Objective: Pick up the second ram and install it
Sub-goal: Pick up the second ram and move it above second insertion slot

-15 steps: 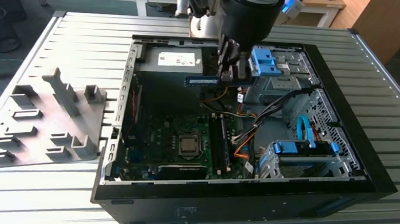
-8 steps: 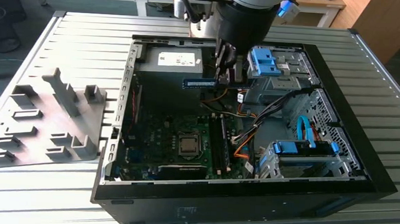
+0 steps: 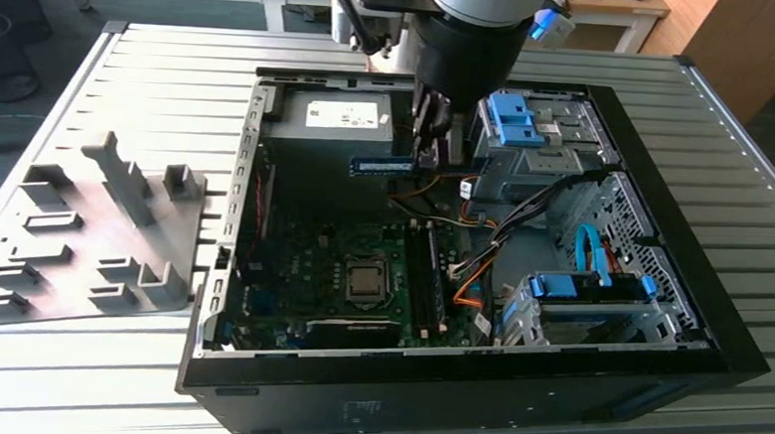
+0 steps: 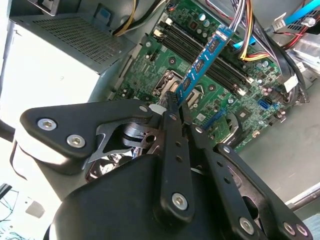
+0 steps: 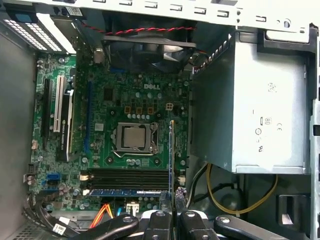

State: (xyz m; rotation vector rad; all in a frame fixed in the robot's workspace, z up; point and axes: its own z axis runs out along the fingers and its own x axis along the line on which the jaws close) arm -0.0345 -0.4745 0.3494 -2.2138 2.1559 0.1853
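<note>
My gripper [image 3: 430, 162] is shut on the second ram [image 3: 382, 165], a thin blue stick with black chips and a pale sticker. I hold it near its middle in the air inside the open computer case [image 3: 226, 268], in front of the power supply [image 3: 333, 120]. In the second wrist view the second ram [image 4: 202, 62] juts out from my fingertips [image 4: 172, 117] over the motherboard. Edge-on in the first wrist view, the second ram [image 5: 172, 155] hangs beside the processor socket [image 5: 134, 136]. Another blue stick [image 5: 127, 192] sits in one of the black memory slots [image 5: 125, 175].
A grey slotted plastic tray [image 3: 81, 231] lies on the table at the exterior view's left. Inside the case are orange and black cables [image 3: 478, 281], blue drive brackets [image 3: 583, 287] and a fan [image 5: 145, 50]. Yellow wires [image 5: 235, 200] run under the power supply [image 5: 250, 110].
</note>
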